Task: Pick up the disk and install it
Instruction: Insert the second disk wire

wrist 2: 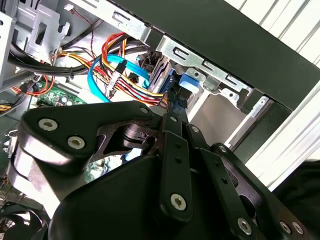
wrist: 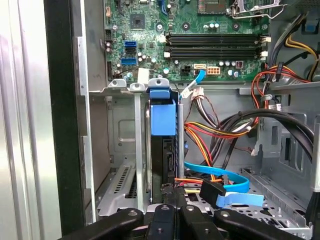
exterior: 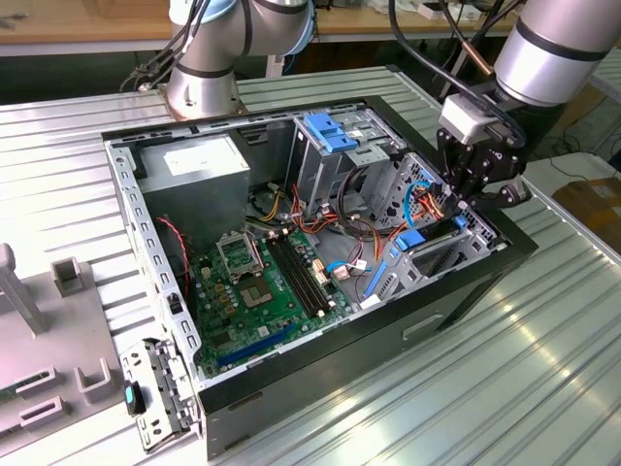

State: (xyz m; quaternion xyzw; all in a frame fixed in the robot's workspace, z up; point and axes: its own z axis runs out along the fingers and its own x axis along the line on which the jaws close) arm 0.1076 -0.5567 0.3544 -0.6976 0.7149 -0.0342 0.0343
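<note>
The disk [wrist: 162, 145] stands on edge in the metal drive cage [wrist: 122, 150] at the front corner of the open computer case [exterior: 466, 291], with its blue rail tab [wrist: 163, 114] toward the motherboard [wrist: 200, 35]. This orientation lets the rails slide along the cage guides, and the disk appears to be well inside the bay. The gripper [exterior: 473, 194] is positioned directly over the cage, in line with the disk's edge. In the first wrist view the jaws are pressed close together at the disk's near edge; whether they pinch it or only bear against it cannot be told. Bundled power cables [wrist: 215, 132] and a blue data cable [wrist: 225, 182] lie just beside the bay, apart from the disk. The case lies on its side on the ribbed table [exterior: 543, 369], which exposes the bay from above.
</note>
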